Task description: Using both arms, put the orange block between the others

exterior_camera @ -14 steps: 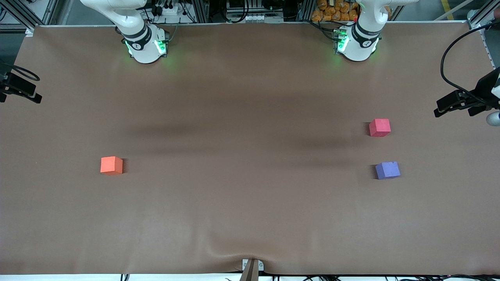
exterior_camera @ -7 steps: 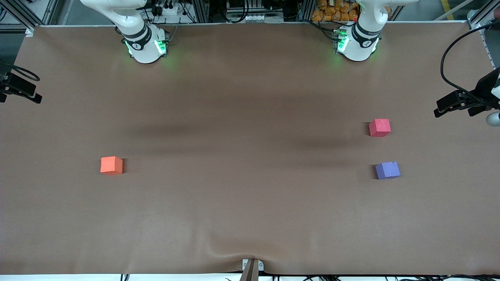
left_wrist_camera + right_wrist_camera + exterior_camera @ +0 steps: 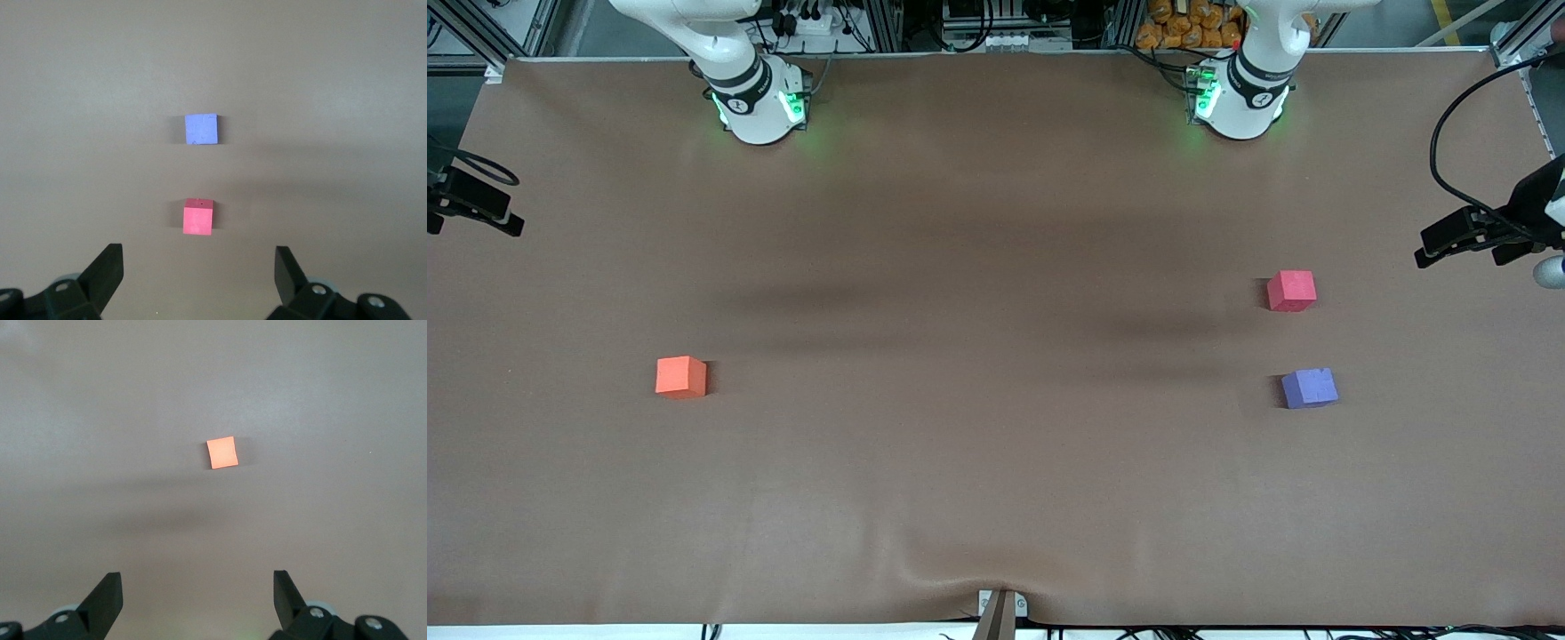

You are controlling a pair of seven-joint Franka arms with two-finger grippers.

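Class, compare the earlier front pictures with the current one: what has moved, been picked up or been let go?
Nothing visibly changed. The orange block, the pinkish-red cube and the blue-purple cube lie where they were, and nothing was grasped or released.

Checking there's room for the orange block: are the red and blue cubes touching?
Apart. The front view shows bare table between the red cube and blue cube.

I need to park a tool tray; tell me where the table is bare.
Widest bare stretch: the brown mat between the orange block and the pinkish-red cube with the blue-purple cube. The gap between those two cubes is bare but narrow. Open left pincer and right pincer hang above, empty.
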